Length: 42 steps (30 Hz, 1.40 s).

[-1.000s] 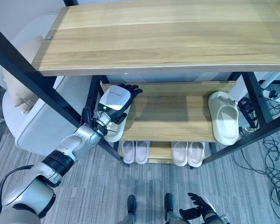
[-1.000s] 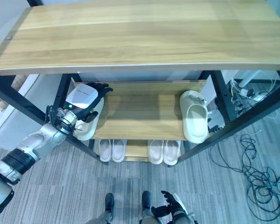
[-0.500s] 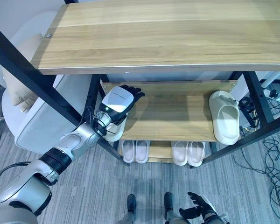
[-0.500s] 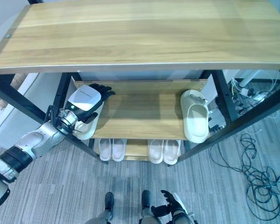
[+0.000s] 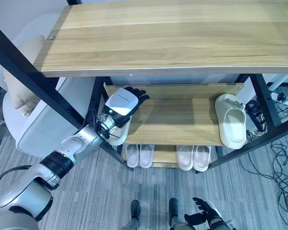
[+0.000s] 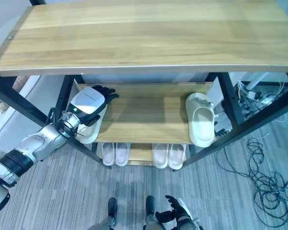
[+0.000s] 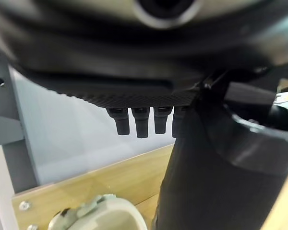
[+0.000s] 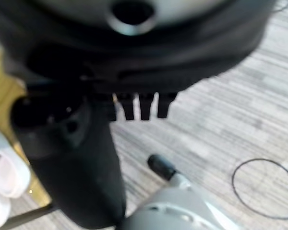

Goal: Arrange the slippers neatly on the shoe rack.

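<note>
A cream slipper (image 5: 116,138) lies at the left end of the rack's middle shelf (image 5: 177,120), its toe hanging over the front edge. My left hand (image 5: 121,103) rests over this slipper with straight fingers (image 7: 137,122) reaching toward the back of the shelf. The slipper's heel (image 7: 108,215) shows below them in the left wrist view. A second cream slipper (image 5: 232,120) lies at the shelf's right end. My right hand (image 5: 205,218) hangs low over the floor, open and idle.
Two pairs of white slippers (image 5: 138,155) (image 5: 194,157) stand on the bottom shelf. The wide wooden top board (image 5: 173,38) overhangs the shelf. Black frame posts (image 5: 264,103) flank it. A white padded seat (image 5: 38,120) stands left, and cables (image 5: 278,177) lie right.
My left hand has slid a little to the right and deeper over the left slipper. The slippers and my right hand have stayed where they were.
</note>
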{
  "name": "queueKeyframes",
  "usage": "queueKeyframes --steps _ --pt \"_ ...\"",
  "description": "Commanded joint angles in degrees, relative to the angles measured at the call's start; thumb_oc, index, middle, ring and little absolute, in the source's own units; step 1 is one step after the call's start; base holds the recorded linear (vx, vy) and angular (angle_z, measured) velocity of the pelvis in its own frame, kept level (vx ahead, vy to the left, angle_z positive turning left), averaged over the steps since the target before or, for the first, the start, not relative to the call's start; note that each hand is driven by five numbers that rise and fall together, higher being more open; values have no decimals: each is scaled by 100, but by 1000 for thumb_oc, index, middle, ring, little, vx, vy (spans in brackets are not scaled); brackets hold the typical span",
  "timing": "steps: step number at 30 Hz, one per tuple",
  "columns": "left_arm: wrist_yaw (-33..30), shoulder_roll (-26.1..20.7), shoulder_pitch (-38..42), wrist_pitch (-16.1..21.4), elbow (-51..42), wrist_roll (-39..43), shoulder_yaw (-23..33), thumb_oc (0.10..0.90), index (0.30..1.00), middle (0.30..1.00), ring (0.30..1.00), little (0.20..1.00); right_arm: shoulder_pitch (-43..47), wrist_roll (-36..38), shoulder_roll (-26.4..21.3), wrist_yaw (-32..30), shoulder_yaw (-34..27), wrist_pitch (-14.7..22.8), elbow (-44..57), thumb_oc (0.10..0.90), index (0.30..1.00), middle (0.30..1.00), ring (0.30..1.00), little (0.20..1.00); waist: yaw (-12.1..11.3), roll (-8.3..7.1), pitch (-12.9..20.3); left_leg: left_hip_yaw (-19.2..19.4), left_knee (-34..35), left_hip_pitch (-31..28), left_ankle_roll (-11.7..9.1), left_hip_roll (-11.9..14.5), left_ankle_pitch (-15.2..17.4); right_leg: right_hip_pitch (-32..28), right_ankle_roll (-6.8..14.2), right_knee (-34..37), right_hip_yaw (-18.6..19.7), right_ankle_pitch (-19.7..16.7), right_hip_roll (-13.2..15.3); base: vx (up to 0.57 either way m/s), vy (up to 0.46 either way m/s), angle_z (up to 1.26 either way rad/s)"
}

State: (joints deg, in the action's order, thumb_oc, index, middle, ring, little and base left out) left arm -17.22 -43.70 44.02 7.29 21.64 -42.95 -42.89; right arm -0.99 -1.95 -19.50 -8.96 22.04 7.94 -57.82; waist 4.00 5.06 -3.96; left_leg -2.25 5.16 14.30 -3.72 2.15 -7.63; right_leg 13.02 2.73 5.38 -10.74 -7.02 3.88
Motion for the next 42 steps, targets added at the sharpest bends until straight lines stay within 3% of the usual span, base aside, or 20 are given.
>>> queueKeyframes --steps 1,16,42 --pt "-336 -170 1151 78 -83 -107 14 800 900 900 900 900 -161 -106 -230 -59 112 91 107 800 900 900 900 900 -60 169 220 205 -16 1 9 -178 526 24 633 -38 226 734 334 0 0 0" --pt "-187 614 1358 156 778 -519 -823 800 900 900 900 900 -23 -166 -361 -126 237 110 -42 800 900 900 900 900 31 367 212 249 -16 10 9 -154 519 44 622 -38 264 754 321 0 0 0" --pt "-288 -261 2051 22 163 -557 -738 800 900 900 900 900 -65 -97 -336 -91 169 91 -78 800 900 900 900 900 -8 450 236 225 -16 -9 3 -182 512 15 626 -38 209 741 336 0 0 0"
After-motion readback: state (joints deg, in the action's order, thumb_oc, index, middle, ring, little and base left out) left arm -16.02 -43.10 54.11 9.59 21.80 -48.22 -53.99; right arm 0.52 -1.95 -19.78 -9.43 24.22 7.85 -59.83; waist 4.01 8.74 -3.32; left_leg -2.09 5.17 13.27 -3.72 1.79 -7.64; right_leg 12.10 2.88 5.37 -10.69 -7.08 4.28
